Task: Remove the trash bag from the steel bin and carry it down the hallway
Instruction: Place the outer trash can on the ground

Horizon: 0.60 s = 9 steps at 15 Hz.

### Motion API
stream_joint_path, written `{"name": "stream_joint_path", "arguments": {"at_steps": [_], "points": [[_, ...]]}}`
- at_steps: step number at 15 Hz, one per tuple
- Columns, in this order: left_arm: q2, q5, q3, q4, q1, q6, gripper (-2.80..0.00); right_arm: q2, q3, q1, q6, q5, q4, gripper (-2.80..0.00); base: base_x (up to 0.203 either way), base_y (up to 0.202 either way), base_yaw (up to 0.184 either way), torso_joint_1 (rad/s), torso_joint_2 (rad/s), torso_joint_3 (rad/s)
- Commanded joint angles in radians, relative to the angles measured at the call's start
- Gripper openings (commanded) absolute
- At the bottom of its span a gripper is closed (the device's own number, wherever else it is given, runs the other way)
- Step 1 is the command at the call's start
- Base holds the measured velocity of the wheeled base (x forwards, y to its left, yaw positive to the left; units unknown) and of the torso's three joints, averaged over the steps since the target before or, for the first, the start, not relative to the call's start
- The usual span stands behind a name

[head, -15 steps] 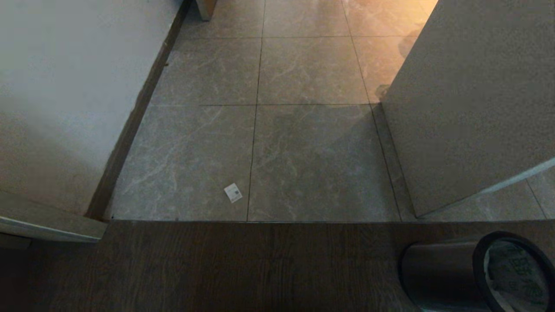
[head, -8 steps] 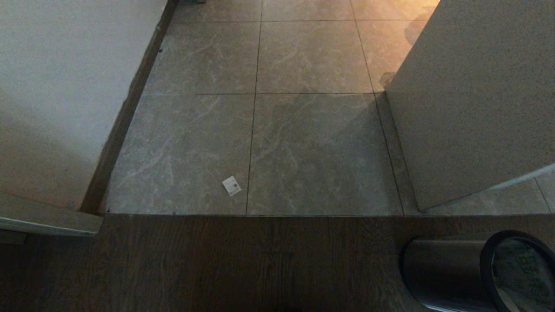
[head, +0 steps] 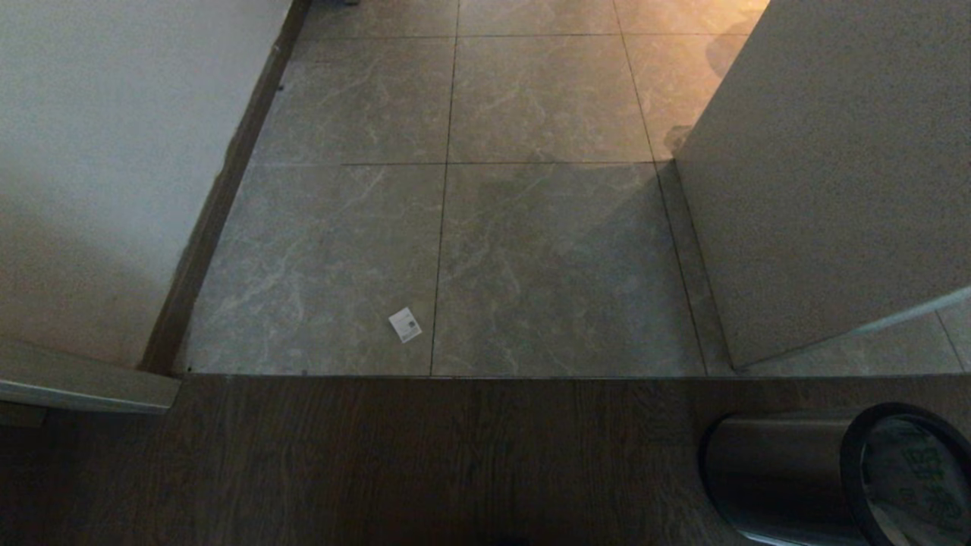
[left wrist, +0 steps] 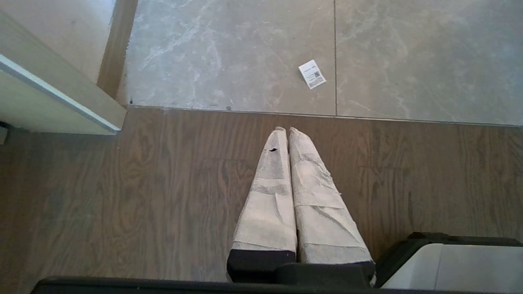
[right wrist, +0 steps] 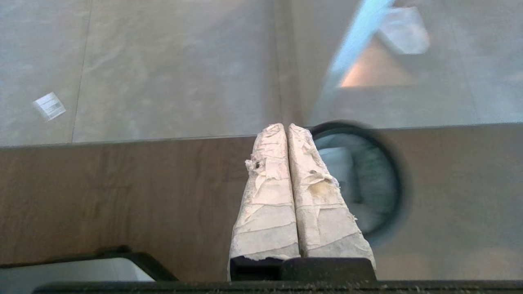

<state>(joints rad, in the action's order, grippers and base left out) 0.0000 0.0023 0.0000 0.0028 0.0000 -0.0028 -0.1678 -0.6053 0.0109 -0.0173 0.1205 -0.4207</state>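
The steel bin stands on the dark wood floor at the bottom right of the head view, its black rim partly cut off by the frame. Inside it lies the trash bag, white with green print. The hallway of beige-grey tiles runs ahead past the wood edge. Neither arm shows in the head view. My right gripper is shut and empty, hovering over the wood floor just beside the steel bin's round opening, where the trash bag shows blurred. My left gripper is shut and empty over bare wood floor.
A white wall with a dark baseboard bounds the hallway on the left. A pale panel juts in on the right, behind the bin. A small paper label lies on the tiles near the wood edge. My base's white corner is beside the left gripper.
The whole head picture has slid up a little since one second ago, so the camera moved. The bin, bag and paper label keep their places on the floor.
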Motion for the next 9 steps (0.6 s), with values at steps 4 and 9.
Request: {"name": "stream_joint_path", "arguments": {"at_steps": [4, 9], "points": [[0.000, 0.001, 0.000, 0.000, 0.000, 0.000, -2.80, -0.531, -0.480, 0.009, -0.042, 0.289, -0.523, -2.80, 0.000, 0.000, 0.000, 0.000, 0.00, 0.000], [0.000, 0.001, 0.000, 0.001, 0.000, 0.000, -2.80, -0.728, -0.277, 0.001, 0.183, 0.343, -0.578, -2.80, 0.000, 0.000, 0.000, 0.000, 0.00, 0.000]]}}
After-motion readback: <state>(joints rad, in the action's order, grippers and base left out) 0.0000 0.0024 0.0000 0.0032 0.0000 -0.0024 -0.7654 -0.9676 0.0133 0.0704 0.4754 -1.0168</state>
